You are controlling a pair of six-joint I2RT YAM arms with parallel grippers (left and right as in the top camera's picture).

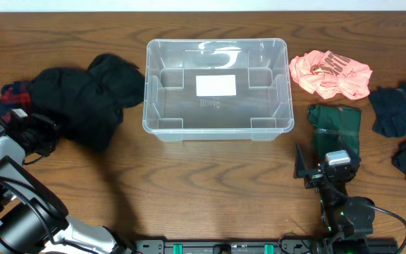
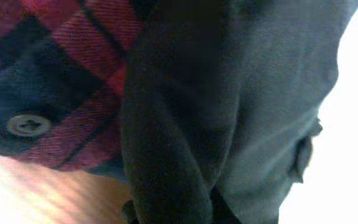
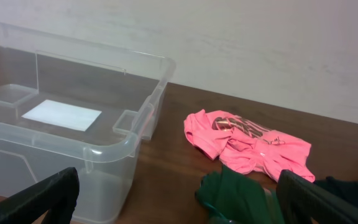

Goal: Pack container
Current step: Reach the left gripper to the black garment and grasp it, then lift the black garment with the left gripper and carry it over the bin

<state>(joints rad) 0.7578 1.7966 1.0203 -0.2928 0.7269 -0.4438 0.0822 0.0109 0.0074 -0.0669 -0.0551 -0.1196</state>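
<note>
We start packing: container (image 1: 175, 99) empty; left gripper (image 1: 44, 134), closure hidden, at black garment (image 1: 83, 95); right gripper (image 3: 179, 202) gapes. Next: grasp, lift.

Overhead evenly lit, soft shadows, glare on container (image 1: 220, 48) rim; left wrist cam too close, dark cloth (image 2: 185, 112) blurred, right edge blown white; ahead of my right fingers (image 3: 42, 196) it's sharp, fingers themselves soft and dark.

The container (image 1: 217, 128) is standing at the middle of the counter (image 1: 189, 183), toward its far edge. A heap of clothes (image 1: 83, 95) is lying just beside its left wall. On its right a crumpled top (image 1: 330, 74) is lying, a folded garment (image 1: 335, 123) before that, and two more garments (image 1: 399, 106) are lying farther right.
</note>
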